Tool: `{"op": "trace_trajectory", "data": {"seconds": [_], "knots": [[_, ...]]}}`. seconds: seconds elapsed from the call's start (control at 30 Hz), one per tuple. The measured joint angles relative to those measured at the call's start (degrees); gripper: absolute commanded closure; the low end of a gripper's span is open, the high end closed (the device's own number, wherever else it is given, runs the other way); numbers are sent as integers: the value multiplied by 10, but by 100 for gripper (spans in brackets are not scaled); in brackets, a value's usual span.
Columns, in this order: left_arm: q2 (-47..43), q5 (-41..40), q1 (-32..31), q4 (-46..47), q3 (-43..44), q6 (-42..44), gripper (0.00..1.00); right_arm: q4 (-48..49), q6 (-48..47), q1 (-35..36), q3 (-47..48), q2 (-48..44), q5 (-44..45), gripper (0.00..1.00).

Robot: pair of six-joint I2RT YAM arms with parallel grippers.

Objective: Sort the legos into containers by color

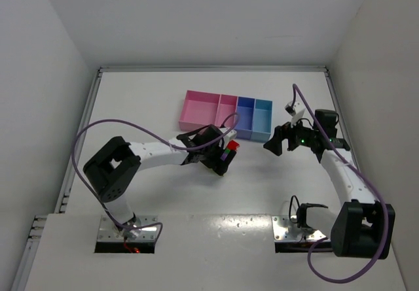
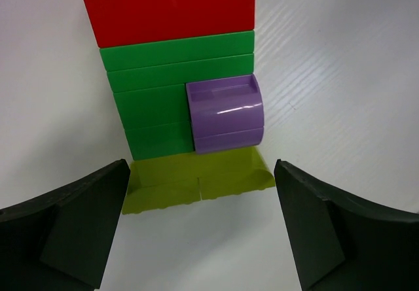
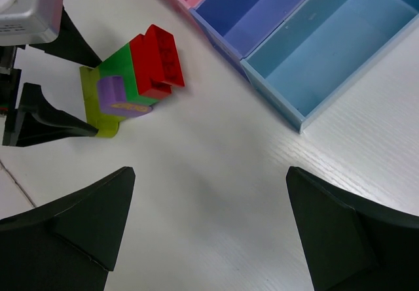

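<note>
Presently on the worktop (image 1: 196, 196), listed left to right.

1. Left claw (image 2: 203, 235). Jaws wide apart, nothing held. It sits low near mid-worktop with its fingers (image 2: 65, 225) flanking the near end of the brick block. No contact is visible.

2. The legos (image 2: 173, 75). One joined block lies on its side near mid-worktop, just on the near side of the containers.
   - Red brick (image 2: 170, 13) at the end toward the bins.
   - Green bricks (image 2: 177, 62) next to it.
   - Purple piece (image 2: 226, 111), rounded, seated on the green.
   - Yellow-green piece (image 2: 196, 176) at the end nearest the left claw.
   - No loose brick shows elsewhere.

3. The containers (image 1: 226, 95). A row of four joined bins stands toward the far edge, about mid-width.
   - Wide pink bin (image 1: 198, 110).
   - Narrower pink bin (image 1: 228, 102).
   - Dark blue bin (image 3: 262, 10).
   - Light blue bin (image 3: 340, 36).
   - No brick shows in any of them in the overhead view. The right wrist view shows both blue floors bare where they are in frame.

4. Right claw (image 3: 209, 232). Jaws wide apart and empty. It hovers over the worktop to the right of the block, by the near corner of the light blue bin.

Status: sorting is judged not begun, with nothing delivered. What remains is the whole job: pull the block apart by colour and carry each colour to its own bin. The step in hand is probably the left claw's first grasp on the block.
</note>
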Motion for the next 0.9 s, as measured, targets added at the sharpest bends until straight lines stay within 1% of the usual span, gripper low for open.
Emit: {"op": "trace_trajectory", "data": {"seconds": [0.33,0.4,0.43,0.47,0.53,0.57,0.67,0.77,0.9], "knots": [[43,-15,0,35,0,-5,0,1,0,0,-1,9,4,0],[48,-16,0,40,0,-5,11,2,0,0,-2,10,4,3],[49,-17,0,43,0,-4,18,4,0,0,-3,10,5,3],[49,-17,0,47,0,-2,33,5,0,0,-5,10,5,4],[48,-18,0,51,0,9,45,7,2,0,-8,10,4,4],[46,-17,0,52,-1,18,53,8,3,0,-9,10,4,4],[28,-3,0,54,-22,44,60,9,15,7,-10,10,0,4],[-14,17,-1,38,-59,78,64,2,36,31,-7,10,-15,4],[-83,43,-5,8,-93,132,65,-25,75,74,38,38,-49,4]]}}
